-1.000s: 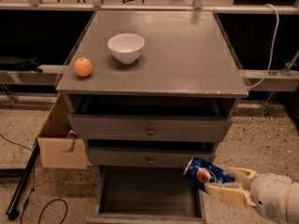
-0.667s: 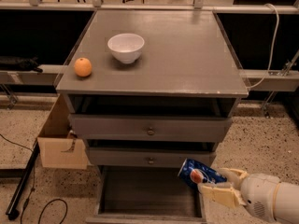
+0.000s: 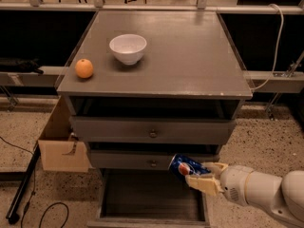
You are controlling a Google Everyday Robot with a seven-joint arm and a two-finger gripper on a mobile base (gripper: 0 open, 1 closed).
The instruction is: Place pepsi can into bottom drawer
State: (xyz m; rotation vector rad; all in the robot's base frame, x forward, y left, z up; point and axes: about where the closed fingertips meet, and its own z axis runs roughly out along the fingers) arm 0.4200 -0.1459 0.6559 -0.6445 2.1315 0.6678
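Now I have the gripper (image 3: 205,175) closed on the pepsi can (image 3: 184,166), holding it tilted. It hangs above the open bottom drawer (image 3: 142,198), near its right edge.

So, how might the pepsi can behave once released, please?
The pepsi can lies tilted in the gripper at the right of the open bottom drawer, so it would probably roll on the drawer's flat bottom. Its smooth metal looks possibly slippery.

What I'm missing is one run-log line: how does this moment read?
phase: transport | gripper: shut on pepsi can, low right, above open bottom drawer | can: tilted, not yet in drawer | cabinet top: orange, white bowl
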